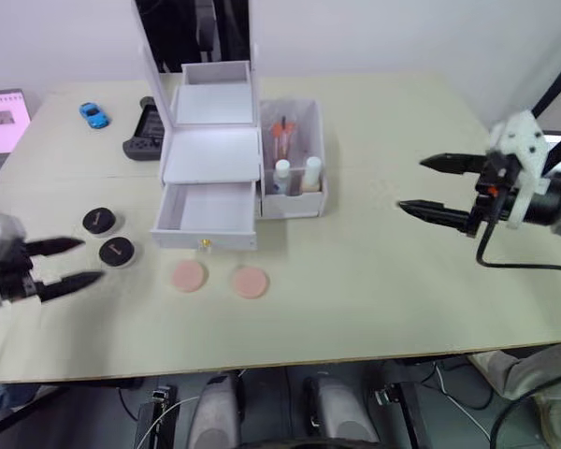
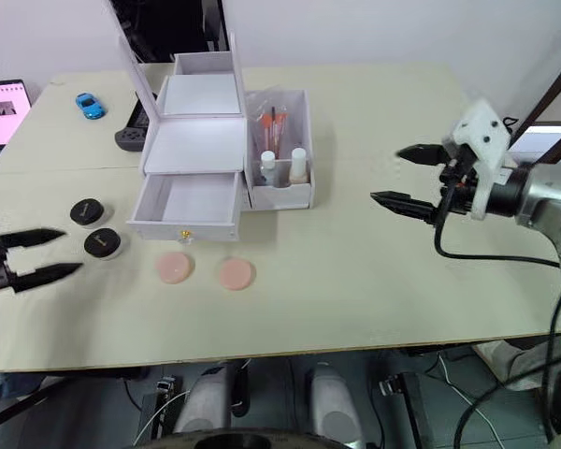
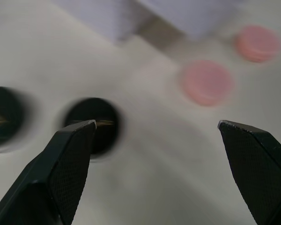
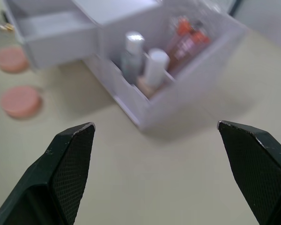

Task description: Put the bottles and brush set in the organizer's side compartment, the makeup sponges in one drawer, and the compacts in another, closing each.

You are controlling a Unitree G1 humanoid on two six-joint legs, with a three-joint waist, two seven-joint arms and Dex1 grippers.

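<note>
With the left gripper (image 1: 70, 263), fingers apart, pinch each soft, light makeup sponge (image 1: 189, 275) across its rim; right gripper (image 1: 439, 190) fingers also apart.

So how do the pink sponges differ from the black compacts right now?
The two makeup sponges are pink and lie just in front of the open lower drawer; the two compacts are black and lie further to the robot's left, beside the organizer, near the left tool. All four are round, flat on the table and not yet stowed.
</note>
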